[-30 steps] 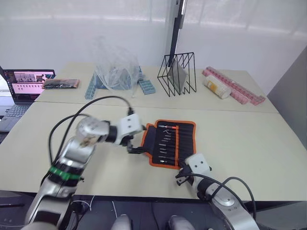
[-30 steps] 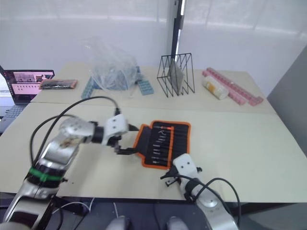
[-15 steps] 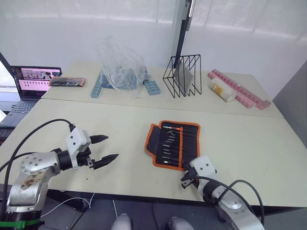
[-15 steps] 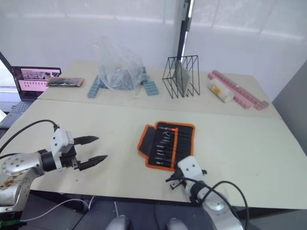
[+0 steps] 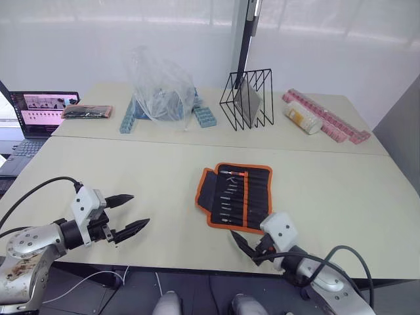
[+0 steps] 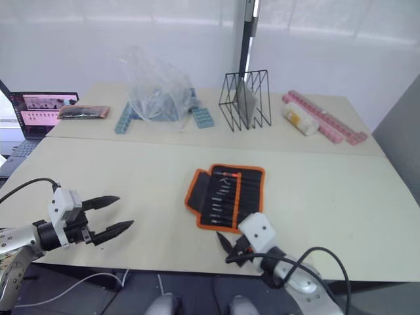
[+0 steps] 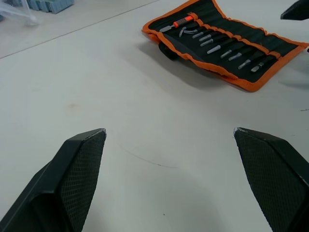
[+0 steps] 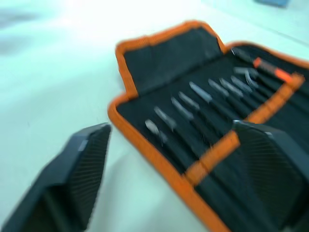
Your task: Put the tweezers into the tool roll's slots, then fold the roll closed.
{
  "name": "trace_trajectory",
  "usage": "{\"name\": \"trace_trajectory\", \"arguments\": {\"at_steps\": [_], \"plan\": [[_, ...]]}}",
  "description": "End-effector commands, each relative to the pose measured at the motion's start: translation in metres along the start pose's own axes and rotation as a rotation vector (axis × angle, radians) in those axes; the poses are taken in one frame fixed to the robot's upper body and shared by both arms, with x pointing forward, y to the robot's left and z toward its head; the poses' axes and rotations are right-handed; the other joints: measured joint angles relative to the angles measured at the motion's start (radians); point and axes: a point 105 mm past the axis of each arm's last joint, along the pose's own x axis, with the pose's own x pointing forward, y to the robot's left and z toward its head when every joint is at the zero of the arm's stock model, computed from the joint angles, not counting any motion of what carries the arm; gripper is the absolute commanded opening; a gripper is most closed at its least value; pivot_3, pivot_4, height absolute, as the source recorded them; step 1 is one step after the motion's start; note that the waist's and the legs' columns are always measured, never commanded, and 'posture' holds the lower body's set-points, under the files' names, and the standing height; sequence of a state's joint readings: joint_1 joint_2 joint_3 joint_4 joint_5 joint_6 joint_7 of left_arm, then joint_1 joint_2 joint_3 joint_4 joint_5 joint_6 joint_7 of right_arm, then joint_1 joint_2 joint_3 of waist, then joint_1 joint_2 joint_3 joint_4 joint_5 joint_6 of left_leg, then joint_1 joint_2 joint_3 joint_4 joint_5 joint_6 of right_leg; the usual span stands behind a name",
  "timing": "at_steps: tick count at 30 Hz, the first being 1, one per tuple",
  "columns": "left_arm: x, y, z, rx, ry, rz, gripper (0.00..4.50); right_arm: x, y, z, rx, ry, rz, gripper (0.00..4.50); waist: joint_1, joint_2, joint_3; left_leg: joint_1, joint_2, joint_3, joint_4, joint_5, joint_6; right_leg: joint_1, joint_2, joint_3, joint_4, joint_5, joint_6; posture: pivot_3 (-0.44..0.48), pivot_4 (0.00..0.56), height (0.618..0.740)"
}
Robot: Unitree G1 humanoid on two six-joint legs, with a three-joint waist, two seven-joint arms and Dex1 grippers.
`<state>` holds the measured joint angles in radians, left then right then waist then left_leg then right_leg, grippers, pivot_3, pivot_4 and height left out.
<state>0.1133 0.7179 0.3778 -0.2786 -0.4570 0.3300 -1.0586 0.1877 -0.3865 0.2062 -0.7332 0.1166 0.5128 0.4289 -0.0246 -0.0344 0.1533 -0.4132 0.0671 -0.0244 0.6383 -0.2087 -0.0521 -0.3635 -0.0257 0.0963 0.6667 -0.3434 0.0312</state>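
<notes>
On the bench [image 5: 341, 190], near its front edge, you have the tool roll [image 5: 234, 194] lying unrolled and flat, inner face up. Tweezers [image 7: 216, 47] sit side by side in the slots [image 7: 241, 46] between the orange strips. Your right end effector [image 5: 244, 245] hovers just in front of the roll's near edge, fingers spread apart, empty. Your left end effector [image 5: 130, 214] stands well apart, likewise spread and empty.
</notes>
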Motion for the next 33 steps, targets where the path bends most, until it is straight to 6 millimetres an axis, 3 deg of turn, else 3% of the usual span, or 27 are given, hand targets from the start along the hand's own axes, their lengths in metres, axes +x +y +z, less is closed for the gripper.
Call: {"name": "trace_trajectory", "arguments": {"at_steps": [1, 9, 17, 23, 33], "plan": [[-0.003, -0.003, 0.017, 0.049, -0.033, -0.009, 4.50, 0.018, 0.012, 0.011, -0.007, -0.039, 0.036, 4.47, 0.000, 0.000, 0.000, -0.001, 0.000, 0.000, 0.000, 0.000, 0.000, -0.002, 0.000, 0.000, 0.001, 0.000, 0.000, 0.000, 0.150, 0.708], [0.006, -0.022, 0.020, 0.042, -0.026, -0.054, 4.50, 0.056, 0.035, 0.016, -0.065, -0.047, 0.017, 4.47, -0.003, 0.000, 0.000, -0.003, -0.001, 0.000, 0.000, 0.000, 0.000, -0.007, 0.000, 0.000, 0.008, 0.000, -0.001, 0.000, 0.150, 0.708], [0.011, -0.029, 0.022, 0.051, -0.023, -0.058, 4.50, 0.080, 0.028, 0.017, -0.176, -0.051, -0.133, 4.47, -0.011, 0.000, 0.000, -0.003, -0.001, 0.000, 0.001, 0.001, -0.001, -0.009, 0.000, 0.000, 0.013, 0.000, -0.001, 0.000, 0.150, 0.708], [0.011, -0.030, 0.022, 0.054, -0.023, -0.050, 4.50, 0.091, 0.032, 0.020, -0.209, -0.079, -0.099, 4.47, -0.018, 0.000, 0.001, -0.002, -0.001, 0.000, 0.001, 0.001, -0.001, -0.009, 0.000, 0.000, 0.014, 0.000, -0.001, 0.000, 0.150, 0.708], [0.008, -0.029, 0.023, 0.056, -0.018, -0.027, 4.50, 0.097, 0.033, 0.027, -0.230, -0.121, -0.083, 1.21, -0.019, 0.000, 0.001, -0.002, -0.001, 0.000, 0.001, 0.001, -0.001, -0.010, 0.000, 0.000, 0.015, 0.000, -0.001, 0.000, 0.150, 0.708]]}}
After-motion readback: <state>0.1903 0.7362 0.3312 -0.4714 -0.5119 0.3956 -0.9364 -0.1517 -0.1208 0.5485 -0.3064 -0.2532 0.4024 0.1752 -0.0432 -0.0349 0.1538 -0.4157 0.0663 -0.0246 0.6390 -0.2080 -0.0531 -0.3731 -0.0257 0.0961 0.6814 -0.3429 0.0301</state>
